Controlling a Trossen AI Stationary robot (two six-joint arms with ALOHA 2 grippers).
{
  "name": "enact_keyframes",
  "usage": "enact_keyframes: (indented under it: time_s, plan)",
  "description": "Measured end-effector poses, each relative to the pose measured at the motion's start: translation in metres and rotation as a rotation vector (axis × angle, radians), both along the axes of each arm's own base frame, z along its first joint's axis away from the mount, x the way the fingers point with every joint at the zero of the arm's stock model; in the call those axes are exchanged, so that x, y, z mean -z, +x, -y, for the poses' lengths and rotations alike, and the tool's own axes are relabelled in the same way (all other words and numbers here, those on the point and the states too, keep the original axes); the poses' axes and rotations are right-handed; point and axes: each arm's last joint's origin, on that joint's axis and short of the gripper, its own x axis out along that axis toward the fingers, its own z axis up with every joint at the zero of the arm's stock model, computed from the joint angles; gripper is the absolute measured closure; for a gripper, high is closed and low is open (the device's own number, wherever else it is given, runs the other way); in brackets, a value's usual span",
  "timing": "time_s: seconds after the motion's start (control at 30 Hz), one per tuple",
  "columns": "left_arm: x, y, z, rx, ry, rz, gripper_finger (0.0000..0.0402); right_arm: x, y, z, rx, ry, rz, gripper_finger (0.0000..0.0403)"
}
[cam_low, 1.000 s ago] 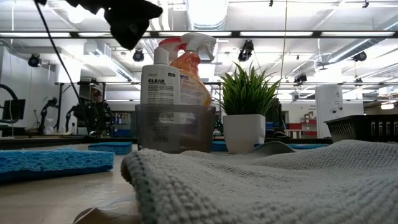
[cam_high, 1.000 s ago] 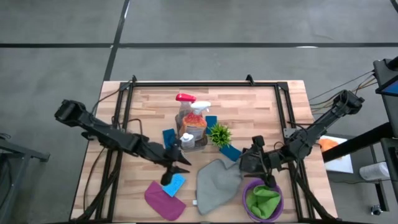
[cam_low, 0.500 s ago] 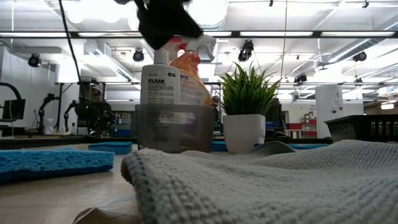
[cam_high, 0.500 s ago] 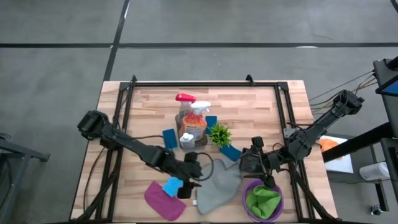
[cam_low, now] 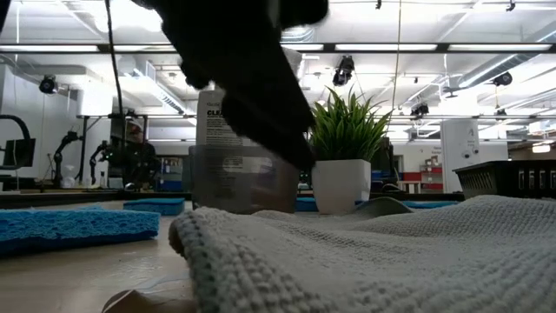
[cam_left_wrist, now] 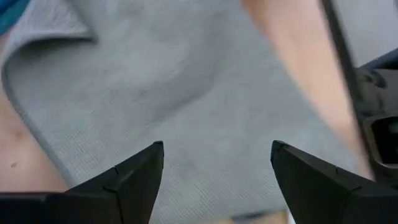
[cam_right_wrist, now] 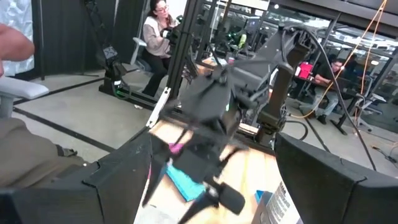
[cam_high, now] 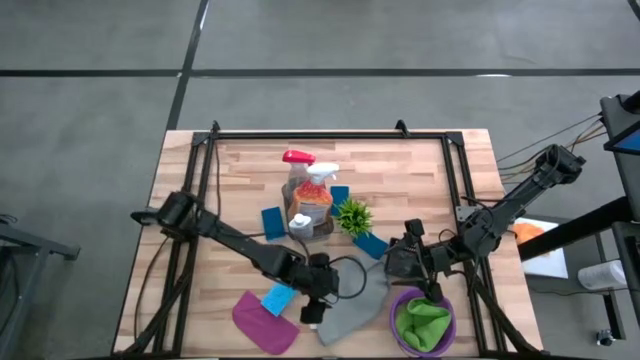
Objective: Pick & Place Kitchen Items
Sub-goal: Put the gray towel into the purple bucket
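Observation:
The grey cloth [cam_high: 352, 308] lies spread on the table near its front edge. My left gripper [cam_high: 317, 303] hangs open over the cloth's left part, tipped downward. In the left wrist view its two fingers stand apart above the grey cloth [cam_left_wrist: 186, 93], with my left gripper [cam_left_wrist: 217, 149] touching nothing that I can see. My right gripper [cam_high: 390, 264] waits open and level, beside a purple bowl [cam_high: 445, 335] that holds a green cloth [cam_high: 424, 322]. Two spray bottles [cam_high: 306, 190] stand in a clear container. A blue sponge [cam_high: 277, 298] and a magenta cloth [cam_high: 262, 322] lie to the left.
A small potted plant [cam_high: 352, 215] stands right of the bottles. More blue sponges [cam_high: 272, 222] [cam_high: 370, 244] lie around the container. Black rails [cam_high: 190, 200] run along the table's left and right sides. In the low view the grey cloth [cam_low: 365, 252] fills the foreground.
My left gripper has swung from beside the bottle container toward the table's near right, sinking and tipping downward, and now hangs over the grey cloth's left part. The cloth and the other things have stayed where they were.

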Motion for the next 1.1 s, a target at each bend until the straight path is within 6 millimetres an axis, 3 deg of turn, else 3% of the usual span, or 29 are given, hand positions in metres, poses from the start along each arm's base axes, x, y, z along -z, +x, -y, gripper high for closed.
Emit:
enact_keyframes:
  time_s: [0.37,0.73,0.9,1.1]
  plan:
    - [0.03,0.009,-0.005,-0.022,0.02,-0.055,0.0102,0.0,0.0,0.0,0.0,0.0,0.001,0.0069]
    - [0.043,0.009,-0.006,-0.021,0.046,-0.084,0.011,0.0,0.0,0.0,0.0,0.0,0.0,0.0069]
    - [0.044,0.007,-0.008,-0.052,0.085,-0.099,0.0177,0.0,0.0,0.0,0.001,-0.001,0.001,0.0069]
    - [0.046,0.007,-0.013,-0.069,0.099,-0.114,0.0325,0.0,0.0,0.0,0.001,-0.002,0.001,0.0069]
